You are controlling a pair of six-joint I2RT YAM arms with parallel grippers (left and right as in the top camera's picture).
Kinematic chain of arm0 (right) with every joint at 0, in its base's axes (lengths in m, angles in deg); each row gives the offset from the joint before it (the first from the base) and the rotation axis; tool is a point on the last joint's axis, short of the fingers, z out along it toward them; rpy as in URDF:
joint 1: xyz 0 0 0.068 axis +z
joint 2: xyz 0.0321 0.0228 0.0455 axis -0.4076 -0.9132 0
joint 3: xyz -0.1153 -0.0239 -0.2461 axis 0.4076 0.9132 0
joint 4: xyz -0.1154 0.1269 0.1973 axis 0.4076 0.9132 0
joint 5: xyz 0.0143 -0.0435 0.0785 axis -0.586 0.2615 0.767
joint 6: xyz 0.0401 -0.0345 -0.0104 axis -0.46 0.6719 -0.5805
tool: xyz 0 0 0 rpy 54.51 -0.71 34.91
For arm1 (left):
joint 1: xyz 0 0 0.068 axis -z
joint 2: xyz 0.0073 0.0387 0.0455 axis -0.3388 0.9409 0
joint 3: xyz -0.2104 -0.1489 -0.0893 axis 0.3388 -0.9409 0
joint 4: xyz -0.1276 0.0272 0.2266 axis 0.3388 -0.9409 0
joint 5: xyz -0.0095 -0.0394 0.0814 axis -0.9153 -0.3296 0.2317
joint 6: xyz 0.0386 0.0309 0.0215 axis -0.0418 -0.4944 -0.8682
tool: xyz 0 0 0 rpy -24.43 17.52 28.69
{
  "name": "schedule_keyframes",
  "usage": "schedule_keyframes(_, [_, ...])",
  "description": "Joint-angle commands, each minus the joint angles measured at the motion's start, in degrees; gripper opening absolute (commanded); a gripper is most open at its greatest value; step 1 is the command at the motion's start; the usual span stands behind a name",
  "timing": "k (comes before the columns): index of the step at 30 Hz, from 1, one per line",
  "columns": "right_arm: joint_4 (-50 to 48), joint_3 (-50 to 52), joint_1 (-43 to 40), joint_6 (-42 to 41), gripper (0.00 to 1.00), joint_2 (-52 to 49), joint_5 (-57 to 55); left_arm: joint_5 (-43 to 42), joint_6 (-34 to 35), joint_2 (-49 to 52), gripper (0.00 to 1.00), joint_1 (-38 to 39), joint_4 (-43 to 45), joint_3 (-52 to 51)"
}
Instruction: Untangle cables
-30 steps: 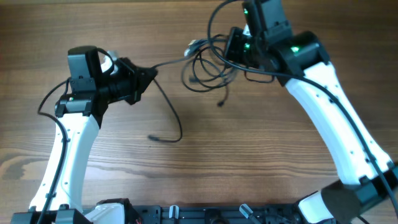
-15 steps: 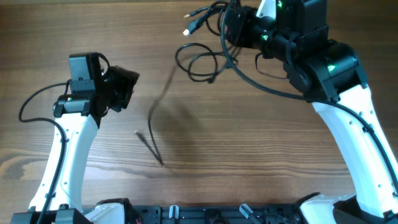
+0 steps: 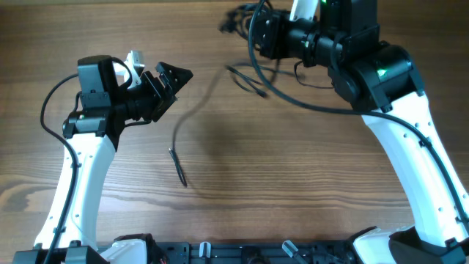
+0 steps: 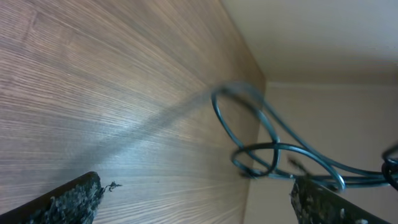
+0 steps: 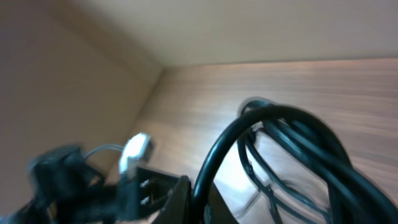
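Your left gripper (image 3: pixel 174 89) gapes wide and empty above the wooden desk (image 3: pixel 293 183). Your right gripper (image 3: pixel 260 34) is clamped on the bundled cables (image 3: pixel 253 82) and hangs at the desk's far edge. Between the two, one motion-blurred cord (image 3: pixel 177 165) slants from the bundle toward the desk's middle, its long axis running far-right to near-left and its plug end pointing at the near edge.
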Motion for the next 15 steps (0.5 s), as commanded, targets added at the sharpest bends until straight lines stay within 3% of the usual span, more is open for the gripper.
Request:
schedule_keyframes(1, [10.3,-0.9,0.2,-6.4,0.04,-1.1,-13.6,-7.8,1.0,-0.3,1.0,-0.2,3.9,0.2])
schedule_keyframes(2, [14.7,-0.9,0.2,-11.4,0.04,-2.3,-14.3,-10.4,1.1,-0.3,1.0,-0.2,6.3,0.2])
schedule_keyframes(3, [14.6,-0.9,0.1,-7.3,0.04,-3.4,-2.5,-12.8,1.5,-0.3,1.0,-0.2,8.7,0.2])
schedule_keyframes(4, [9.3,-0.9,0.2,2.2,0.04,-4.6,15.5,-13.5,4.5,-0.3,1.0,-0.2,11.4,0.2])
schedule_keyframes(5, [6.0,-0.9,0.2,5.1,0.04,-5.1,21.4,-13.5,6.8,-0.3,1.0,-0.2,12.5,0.2])
schedule_keyframes(6, [4.7,-0.9,0.2,5.0,0.04,-5.5,20.4,-13.5,8.2,-0.3,1.0,-0.2,12.6,0.2])
schedule_keyframes(8, [8.9,-0.9,0.2,-3.4,0.04,-6.4,5.0,-14.4,8.3,-0.3,1.0,-0.2,11.6,0.2])
schedule_keyframes(13, [8.5,-0.9,1.0,-3.7,0.04,-9.2,13.6,-14.2,8.6,-0.3,0.97,-0.2,11.7,0.2])
schedule_keyframes(15, [7.9,-0.9,1.0,-4.3,0.05,-9.3,13.8,-14.4,8.6,-0.3,0.78,0.7,11.7,0.2])
